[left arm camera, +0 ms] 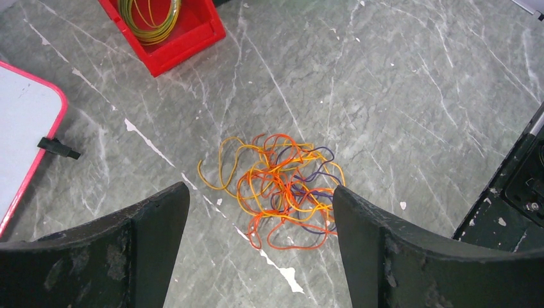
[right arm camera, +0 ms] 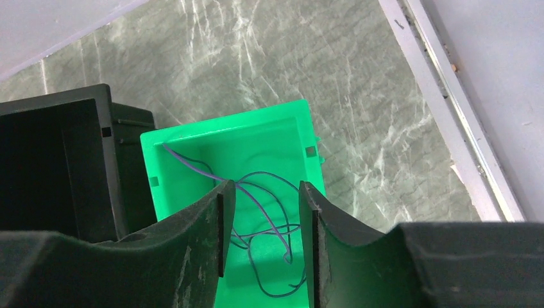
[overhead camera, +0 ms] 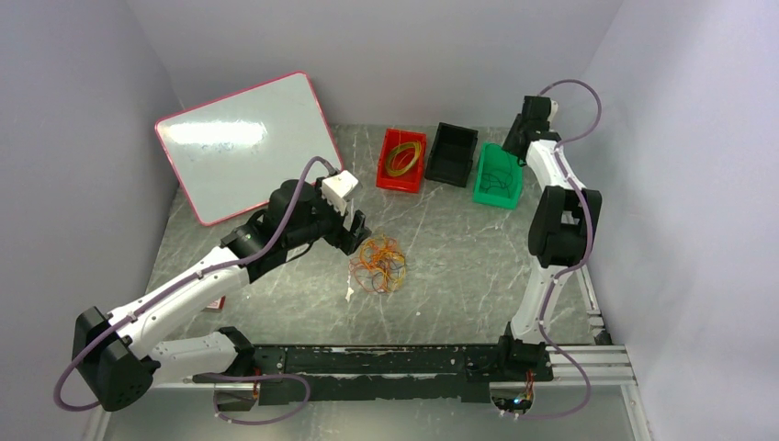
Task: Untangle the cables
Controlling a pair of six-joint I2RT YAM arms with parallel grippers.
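Observation:
The tangle of cables (overhead camera: 381,264), thin yellow, orange-red and dark purple loops, lies on the grey marble table. In the left wrist view the tangle (left arm camera: 276,189) lies below and between my open fingers. My left gripper (overhead camera: 354,231) (left arm camera: 260,192) is open and empty, just left of and above the tangle. My right gripper (overhead camera: 514,138) (right arm camera: 266,187) is open above the green bin (right arm camera: 224,131), where loose dark purple cables (right arm camera: 272,221) lie. Coiled yellow cables (overhead camera: 404,158) lie in the red bin (overhead camera: 389,175).
The red bin, a black bin (overhead camera: 452,153) and the green bin (overhead camera: 497,188) stand in a row at the back. A pink-framed whiteboard (overhead camera: 243,142) leans at the back left. A black rail (overhead camera: 386,363) runs along the near edge.

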